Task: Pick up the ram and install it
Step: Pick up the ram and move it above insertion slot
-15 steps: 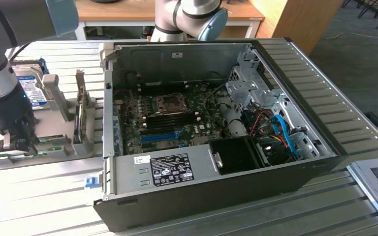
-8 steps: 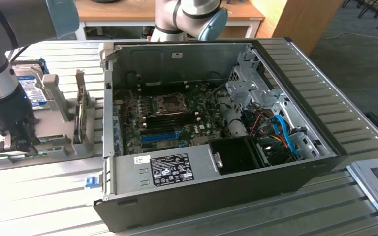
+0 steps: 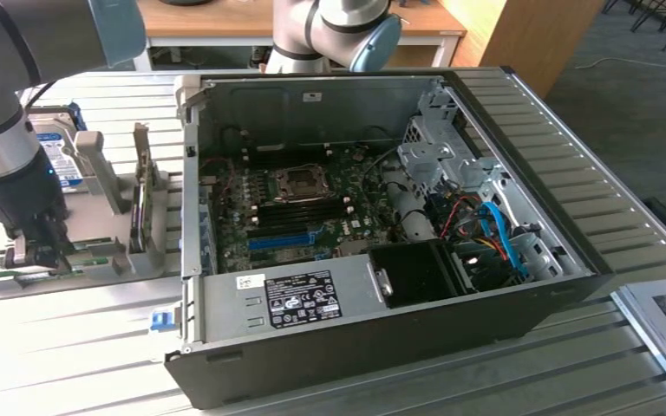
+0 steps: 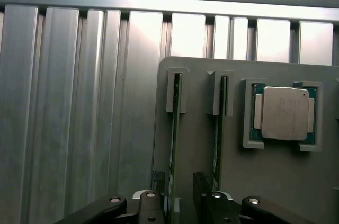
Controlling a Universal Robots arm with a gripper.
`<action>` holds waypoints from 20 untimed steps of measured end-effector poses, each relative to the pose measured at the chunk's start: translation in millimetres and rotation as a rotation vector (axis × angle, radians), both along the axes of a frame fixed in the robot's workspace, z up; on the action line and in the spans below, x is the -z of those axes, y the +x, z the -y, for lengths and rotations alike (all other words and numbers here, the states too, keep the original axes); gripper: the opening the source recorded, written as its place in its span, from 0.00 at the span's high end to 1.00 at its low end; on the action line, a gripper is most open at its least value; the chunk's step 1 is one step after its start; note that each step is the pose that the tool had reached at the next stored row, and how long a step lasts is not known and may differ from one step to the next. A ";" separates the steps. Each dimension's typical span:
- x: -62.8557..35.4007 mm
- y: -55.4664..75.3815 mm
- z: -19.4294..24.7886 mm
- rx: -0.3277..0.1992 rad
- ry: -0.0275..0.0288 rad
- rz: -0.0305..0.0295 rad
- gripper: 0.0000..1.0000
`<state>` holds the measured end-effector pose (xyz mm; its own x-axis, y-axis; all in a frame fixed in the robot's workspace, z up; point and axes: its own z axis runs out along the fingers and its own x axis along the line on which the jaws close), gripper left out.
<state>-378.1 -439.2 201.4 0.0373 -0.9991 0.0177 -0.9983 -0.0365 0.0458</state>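
Note:
Two green ram sticks stand on edge in slots of a grey holder tray point(image 4: 196, 144). My gripper point(image 4: 178, 205) is down over the tray and open, its fingers point(image 4: 152, 203) straddling one ram stick point(image 4: 173, 144). The second ram stick point(image 4: 217, 139) sits just outside the other finger. In the exterior view the gripper point(image 3: 35, 253) hangs low over the tray point(image 3: 101, 269) at that view's left, beside the open computer case point(image 3: 368, 225). The motherboard's dark memory slots point(image 3: 301, 211) lie on either side of the processor socket point(image 3: 299, 180).
A square silver processor chip point(image 4: 285, 114) rests in its own pocket on the tray. A hard drive with a blue-white label point(image 3: 65, 156) stands upright behind the tray's posts. Cables and a drive cage point(image 3: 449, 165) crowd the case's right side. The table is of ribbed aluminium slats point(image 4: 63, 118).

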 end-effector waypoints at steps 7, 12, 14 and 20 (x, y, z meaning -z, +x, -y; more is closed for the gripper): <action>0.0 1.3 0.0 0.000 0.0001 -0.0006 0.65; 0.0 1.3 0.0 0.000 0.0000 -0.0006 0.65; 0.0 1.4 0.0 0.000 0.0000 -0.0006 0.67; 0.0 1.3 0.1 0.000 0.0000 -0.0006 0.74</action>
